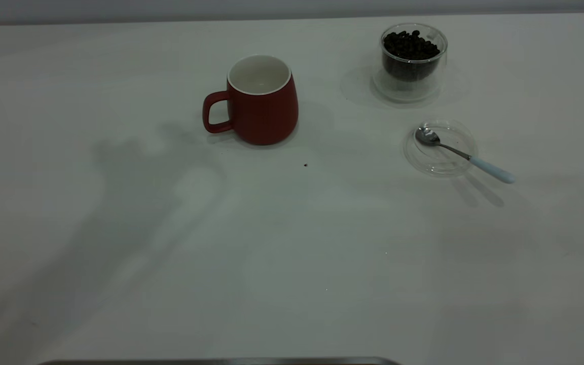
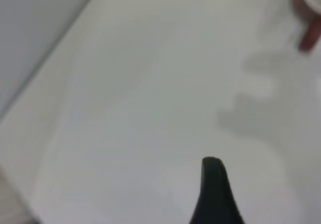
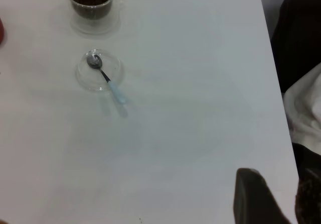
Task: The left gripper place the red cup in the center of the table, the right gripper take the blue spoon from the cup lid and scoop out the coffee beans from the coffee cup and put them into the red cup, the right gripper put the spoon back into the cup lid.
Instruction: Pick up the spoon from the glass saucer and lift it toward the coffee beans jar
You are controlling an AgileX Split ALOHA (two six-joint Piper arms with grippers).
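The red cup [image 1: 264,101] stands upright on the table [image 1: 292,253], left of the middle toward the far side, handle to the left, inside white and bare. Its edge shows in the left wrist view [image 2: 308,13]. The coffee cup [image 1: 412,61] with coffee beans [image 1: 411,45] stands at the far right. The cup lid [image 1: 440,147] lies in front of it, with the blue spoon [image 1: 462,154] resting bowl-in, its handle over the rim. Neither gripper shows in the exterior view. A black part of my left gripper [image 2: 213,194] and of my right gripper [image 3: 253,199] hang over bare table, far from everything.
A tiny dark speck [image 1: 305,165] lies in front of the red cup. An arm's shadow falls across the table's left half. In the right wrist view a dark seat [image 3: 301,38] and white cloth [image 3: 306,108] lie beyond the table's edge.
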